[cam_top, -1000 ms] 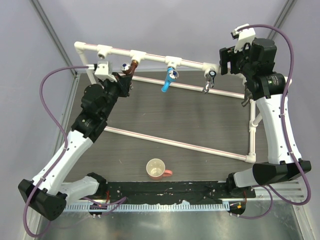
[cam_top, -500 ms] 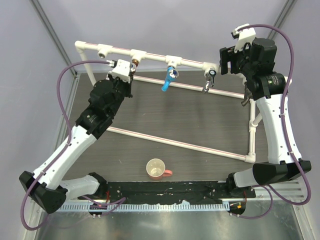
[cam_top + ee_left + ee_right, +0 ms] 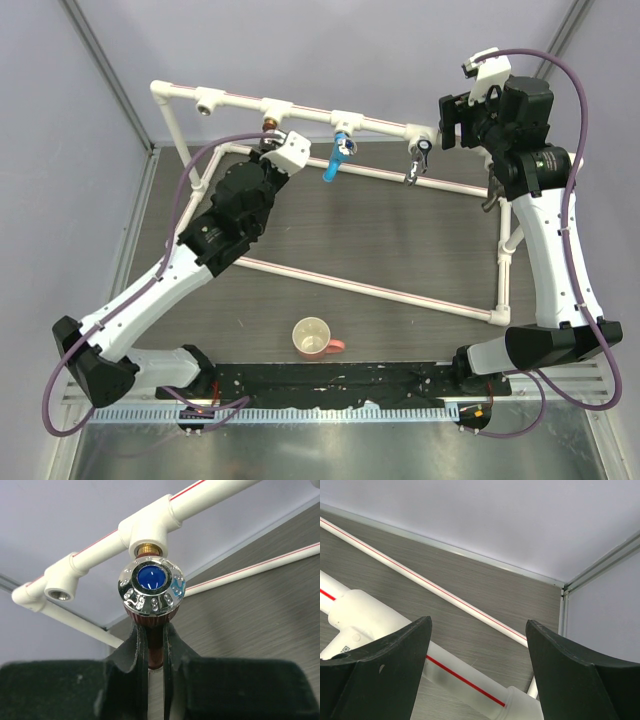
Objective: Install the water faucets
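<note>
Our left gripper has turned almost in place by the far pipe (image 3: 310,108) since a second ago. Now our left gripper (image 3: 152,635) pinches the copper faucet (image 3: 151,600) tight. Its gold screw end sits right at the mouth of the white tee socket (image 3: 147,527). Our right gripper (image 3: 479,625) has its fingers spread wide by the pipe's right end. If we turn crooked, the screw may jam. If our pinch slips, the faucet may fall onto the table (image 3: 400,240).
</note>
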